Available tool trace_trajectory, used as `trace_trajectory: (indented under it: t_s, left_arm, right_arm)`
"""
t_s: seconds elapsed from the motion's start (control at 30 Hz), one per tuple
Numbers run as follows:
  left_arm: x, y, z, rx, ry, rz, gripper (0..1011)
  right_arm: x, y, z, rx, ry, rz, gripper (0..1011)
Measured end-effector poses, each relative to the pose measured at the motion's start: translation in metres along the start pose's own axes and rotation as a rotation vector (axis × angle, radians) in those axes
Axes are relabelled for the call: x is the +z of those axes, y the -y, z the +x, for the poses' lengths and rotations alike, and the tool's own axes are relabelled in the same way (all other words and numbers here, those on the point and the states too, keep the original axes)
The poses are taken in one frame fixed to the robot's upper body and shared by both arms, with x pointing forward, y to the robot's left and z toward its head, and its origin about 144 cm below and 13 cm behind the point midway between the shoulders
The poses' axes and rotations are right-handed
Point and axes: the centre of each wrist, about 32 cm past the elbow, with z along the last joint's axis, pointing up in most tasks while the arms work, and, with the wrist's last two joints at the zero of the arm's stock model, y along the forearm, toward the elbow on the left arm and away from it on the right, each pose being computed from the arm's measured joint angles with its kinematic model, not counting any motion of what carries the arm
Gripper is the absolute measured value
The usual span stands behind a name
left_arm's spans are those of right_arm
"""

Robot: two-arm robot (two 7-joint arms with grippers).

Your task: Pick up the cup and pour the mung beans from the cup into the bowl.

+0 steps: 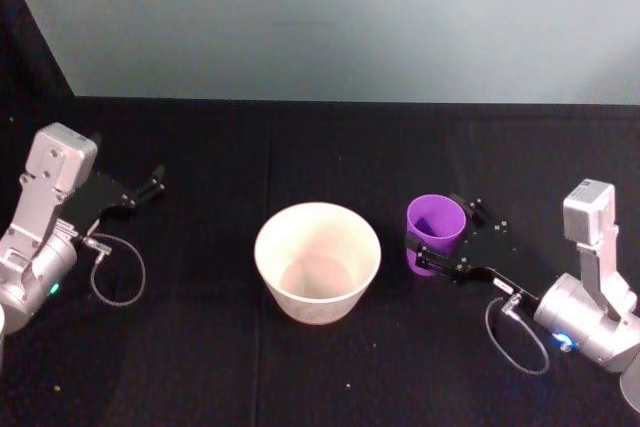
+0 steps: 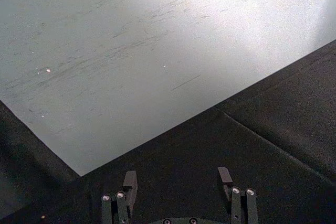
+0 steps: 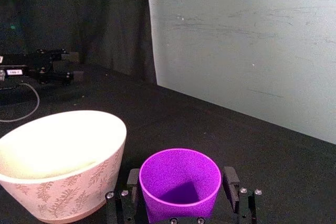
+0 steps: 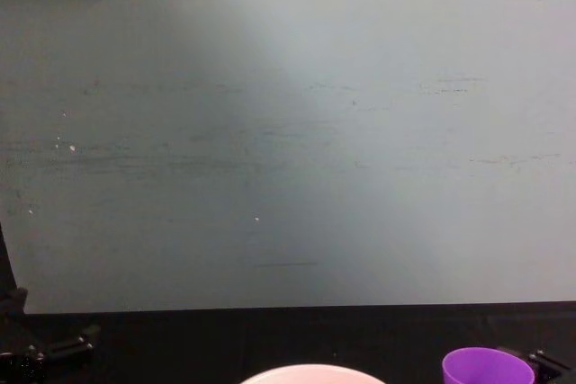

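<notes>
While my right gripper (image 3: 181,174) is open around the purple cup (image 1: 435,232), standing upright just right of the bowl (image 1: 318,287), I judge only the approach done: grasping, lifting, tilting and pouring all remain, and my left gripper (image 1: 150,185) sits released and idle, far left

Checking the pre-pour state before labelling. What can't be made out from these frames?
1. Cup contents: shadowed inside in the right wrist view, too small in the head view.
2. Cup base: right wrist view, hidden by the right gripper around it.
3. Bowl floor: right wrist view, hidden by its near wall.
4. Bowl and cup sides: chest view, cut by the bottom edge.
Left gripper idles open, far left.
</notes>
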Motion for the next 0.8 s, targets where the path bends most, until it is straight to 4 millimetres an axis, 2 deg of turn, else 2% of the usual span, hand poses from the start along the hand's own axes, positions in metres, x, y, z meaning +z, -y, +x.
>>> trace_trajectory:
  t_s: [0.37, 0.8]
  left_arm:
    - [0.0000, 0.0000, 0.0000, 0.000, 0.000, 0.000, 1000]
    - [0.0000, 0.0000, 0.0000, 0.000, 0.000, 0.000, 1000]
  right_arm:
    - [0.0023, -0.0086, -0.0003, 0.012, 0.002, -0.006, 1002]
    - [0.0026, -0.0098, -0.0004, 0.015, 0.004, -0.009, 1002]
